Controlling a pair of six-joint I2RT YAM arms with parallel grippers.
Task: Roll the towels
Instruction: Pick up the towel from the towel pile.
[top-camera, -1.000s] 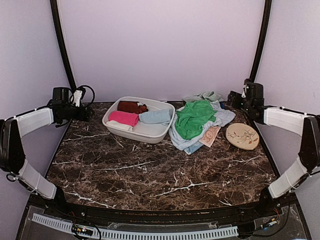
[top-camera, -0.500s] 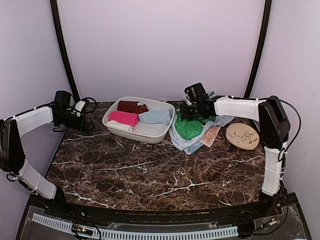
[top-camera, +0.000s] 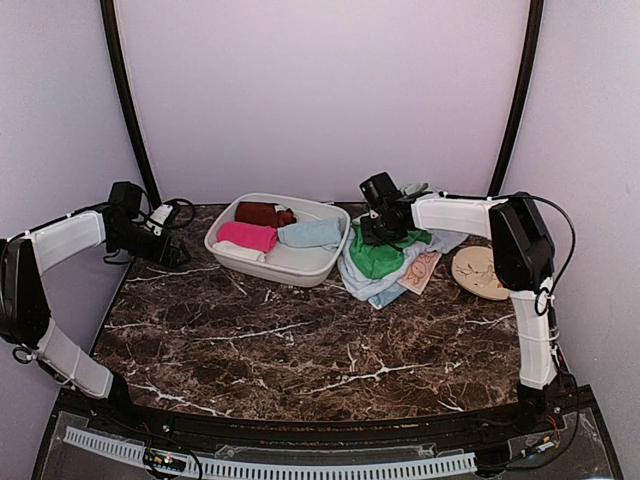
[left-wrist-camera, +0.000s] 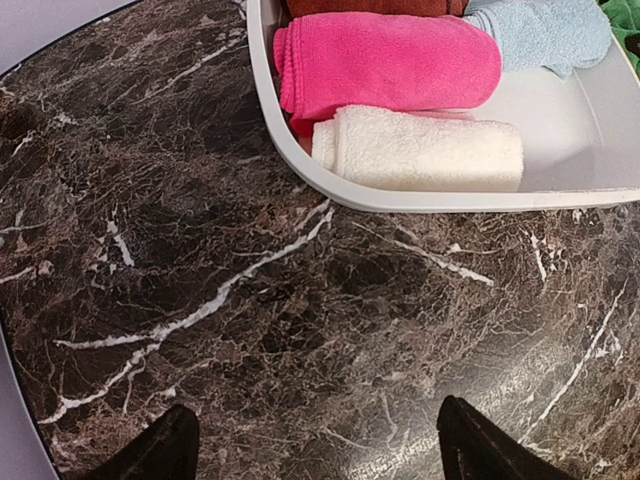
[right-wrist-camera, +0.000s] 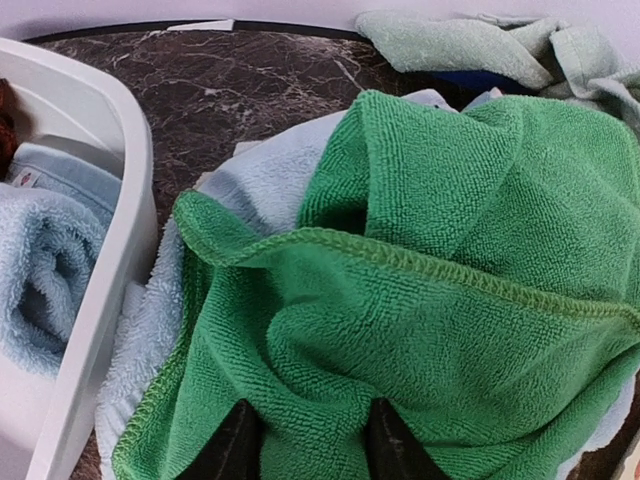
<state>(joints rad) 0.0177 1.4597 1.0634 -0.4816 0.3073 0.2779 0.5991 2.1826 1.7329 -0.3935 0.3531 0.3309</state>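
Top external view first, and out on the left we find the left gripper hanging low over the dark marble table, near the white basin. On the left wrist view its fingers stand wide apart with only bare stone between them, so nothing is held on that side. Moving along to the basin, we count four rolls tucked in: a brown towel at the back, a pink towel in front of it, a white towel against the near wall, and a pale blue towel at the right end. That, by our reckoning, is the finished part. Next comes the loose heap, lying up against the basin's right wall: a green towel on top, a light blue cloth spread beneath it, a peach printed cloth poking out on the right, a pale green cloth at the back. None of these is rolled yet, so we judge at least four left to do. The right gripper is down on the green towel. On the right wrist view its jaws are narrow, tips sunk in the cloth with a ridge of green between them, though we cannot tell whether they truly pinch it. Far right, a tan disc sits just beside the heap.
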